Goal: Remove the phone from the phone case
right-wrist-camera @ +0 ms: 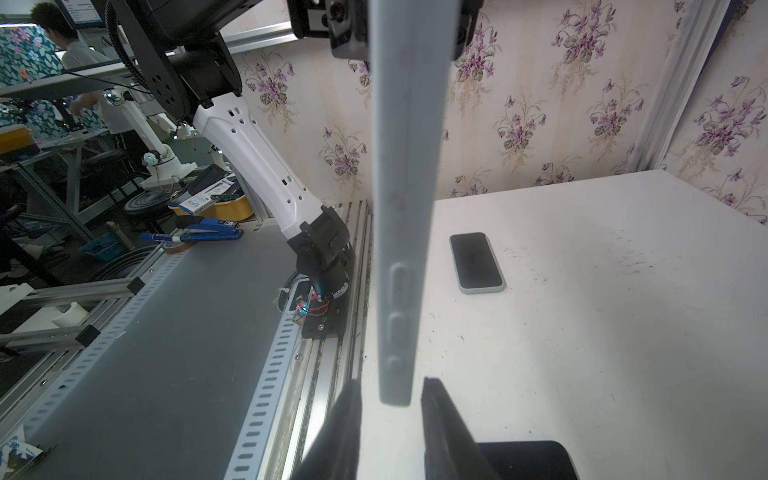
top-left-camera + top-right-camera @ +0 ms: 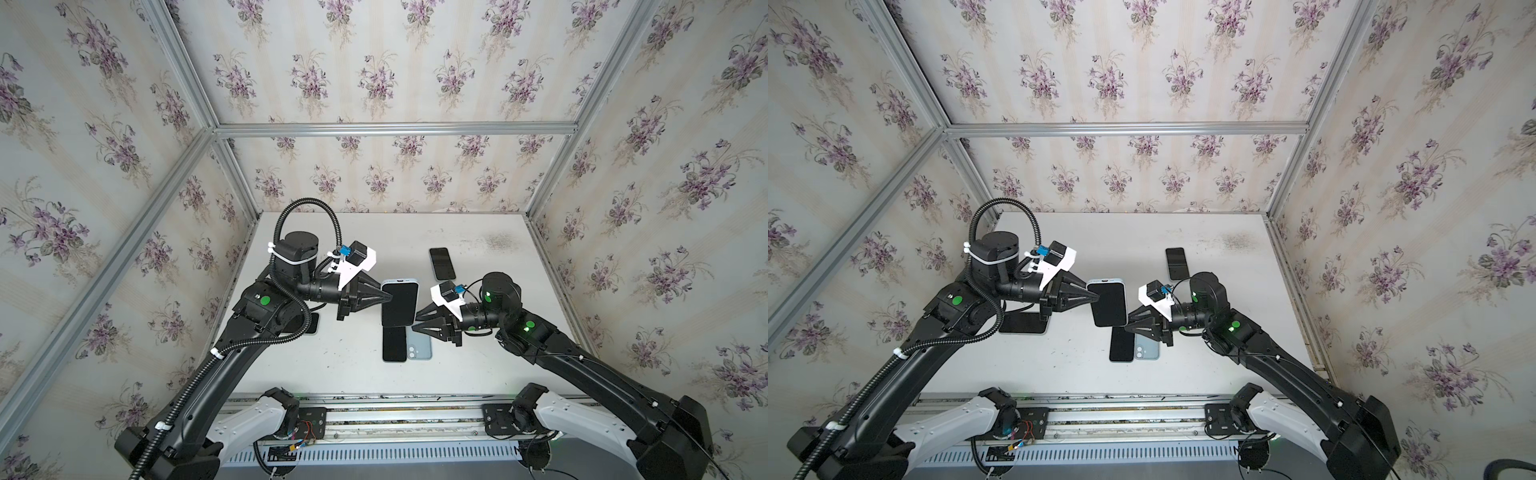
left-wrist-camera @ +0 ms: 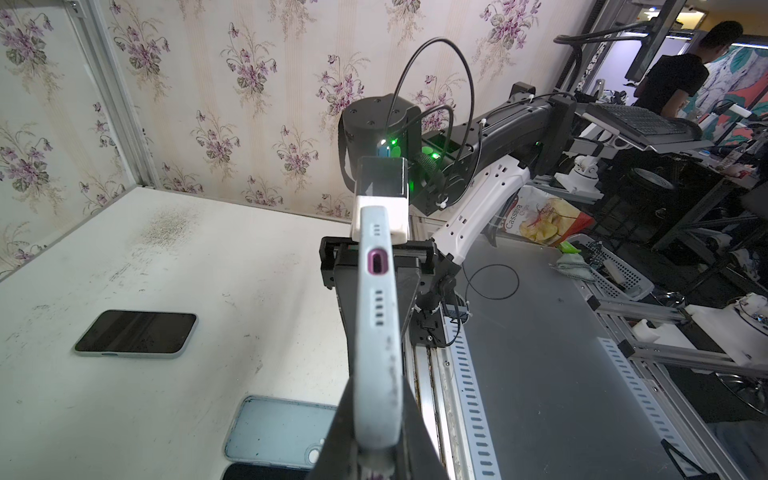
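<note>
While pinching the phone case [image 1: 409, 187], phone [image 2: 399, 305] inside, over the desk's [image 2: 478, 353] middle in the tightly clamped left gripper [image 2: 389, 296], squeeze the parted, empty right gripper [image 2: 414, 320] squarely onto its free edge.

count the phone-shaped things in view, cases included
5. A cased phone held by the left gripper; a far phone; a dark-screened phone and a light-blue one side by side just beneath it; a half-hidden phone under the left arm. Others may be hidden.
</note>
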Robot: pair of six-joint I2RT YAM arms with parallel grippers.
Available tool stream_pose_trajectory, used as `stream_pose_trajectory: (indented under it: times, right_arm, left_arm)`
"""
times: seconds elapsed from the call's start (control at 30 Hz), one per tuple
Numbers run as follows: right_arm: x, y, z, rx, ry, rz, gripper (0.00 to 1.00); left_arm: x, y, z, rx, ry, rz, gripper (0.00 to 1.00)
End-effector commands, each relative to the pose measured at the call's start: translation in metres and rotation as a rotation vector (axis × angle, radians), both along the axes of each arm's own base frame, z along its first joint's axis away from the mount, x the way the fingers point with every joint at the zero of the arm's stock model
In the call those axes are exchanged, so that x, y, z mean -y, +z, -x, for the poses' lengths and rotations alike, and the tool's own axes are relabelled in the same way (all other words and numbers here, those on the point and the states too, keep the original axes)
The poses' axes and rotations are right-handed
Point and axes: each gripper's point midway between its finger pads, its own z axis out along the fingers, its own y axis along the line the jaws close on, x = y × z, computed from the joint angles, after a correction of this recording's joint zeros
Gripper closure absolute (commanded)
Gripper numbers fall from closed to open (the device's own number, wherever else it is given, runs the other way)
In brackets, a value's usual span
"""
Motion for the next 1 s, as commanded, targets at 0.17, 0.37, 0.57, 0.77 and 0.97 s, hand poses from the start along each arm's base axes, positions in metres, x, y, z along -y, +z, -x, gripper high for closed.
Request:
stream_pose_trajectory:
  times: [0.17,0.37,0.57,0.77,0.97]
  right_arm:
    - [-0.002,0.01,0.0,0.028,0.008,-0.029,0.82]
    - [-0.001,0.005,0.0,0.044,0.008,-0.021,0.91]
    - [-0.003,0.003,0.001,0.067,0.028,-0.015,0.99]
    - [-0.004,0.003,0.003,0.144,0.059,-0.017,1.0]
    - [-0.007,0.017,-0.001,0.282,0.056,-0.041,1.0]
  left_arm:
    - [0.0,0.01,0.004,0.052,-0.029,0.034,1.0]
    - [0.001,0.009,0.004,0.044,-0.032,0.036,1.0]
    - [0.003,0.009,0.005,0.029,-0.052,0.046,1.0]
    - [0.008,0.006,0.007,-0.019,-0.09,0.059,1.0]
    - [0.014,0.003,0.007,-0.068,-0.136,0.083,1.0]
